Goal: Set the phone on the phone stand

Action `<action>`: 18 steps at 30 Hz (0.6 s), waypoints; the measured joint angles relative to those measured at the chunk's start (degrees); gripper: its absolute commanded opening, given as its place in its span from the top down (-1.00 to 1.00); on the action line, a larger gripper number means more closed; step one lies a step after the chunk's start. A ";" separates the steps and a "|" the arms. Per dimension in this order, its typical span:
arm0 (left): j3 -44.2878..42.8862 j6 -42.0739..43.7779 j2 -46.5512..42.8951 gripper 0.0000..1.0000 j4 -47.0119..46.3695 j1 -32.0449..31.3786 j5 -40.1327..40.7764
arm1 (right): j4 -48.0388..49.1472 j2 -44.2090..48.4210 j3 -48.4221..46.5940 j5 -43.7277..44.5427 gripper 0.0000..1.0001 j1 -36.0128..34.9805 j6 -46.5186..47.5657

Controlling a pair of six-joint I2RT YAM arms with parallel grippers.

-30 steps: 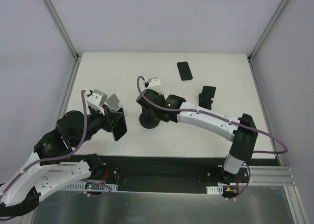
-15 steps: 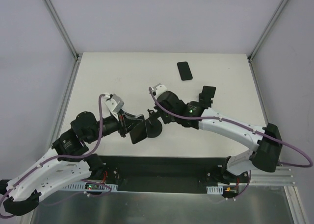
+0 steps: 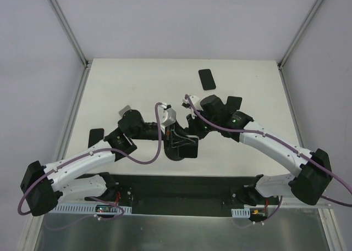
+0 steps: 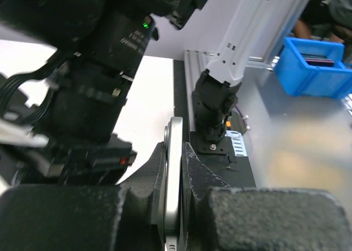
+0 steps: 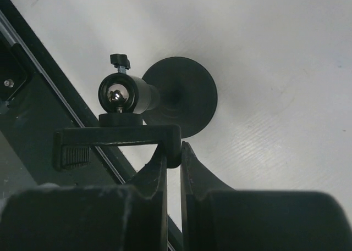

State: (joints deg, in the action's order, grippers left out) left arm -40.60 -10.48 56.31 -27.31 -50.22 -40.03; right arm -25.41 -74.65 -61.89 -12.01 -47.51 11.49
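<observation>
Blue bin [image 4: 316, 64] beyond the table's near edge, by the grey metal deck [image 4: 286, 152]: dark flat items inside, kind not readable. White table [image 3: 121, 81], black strip [image 3: 181, 180] along its near edge, aluminium posts at the far corners, pale grey walls [image 3: 165, 20].

Phone stand [image 5: 184, 94] stands centre, close to the near edge, just beside the strip. Its round base is flat on the table, and the ball-joint head is tipped toward the strip. The clamp bar's long axis runs crosswise to the right fingers. Right gripper [image 5: 173, 152] is pinched tight on one end of that bar.

Left gripper [image 4: 175, 149] is clamped on the phone [image 4: 173, 196], right by the stand. It is held edge-on, silver rim to the wrist camera, long axis crosswise to the fingers.

Far phone [image 3: 207, 79] and left phone [image 3: 96, 135] lie flat, black, well apart.
</observation>
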 measured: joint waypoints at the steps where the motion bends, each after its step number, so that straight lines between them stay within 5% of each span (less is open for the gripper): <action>1: -0.59 -0.15 2.08 1.00 -1.60 0.00 -1.70 | 0.37 0.02 0.31 -1.01 0.99 0.31 0.17; 18: -8.00 -3.72 20.81 1.00 -18.03 7.63 -22.56 | 3.34 0.13 2.78 -13.51 0.99 4.57 1.64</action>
State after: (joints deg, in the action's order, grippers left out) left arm -48.60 -14.20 77.12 -45.34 -42.59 -62.59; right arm -22.06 -74.52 -59.11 -25.52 -42.94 13.13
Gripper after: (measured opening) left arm 0.064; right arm 0.075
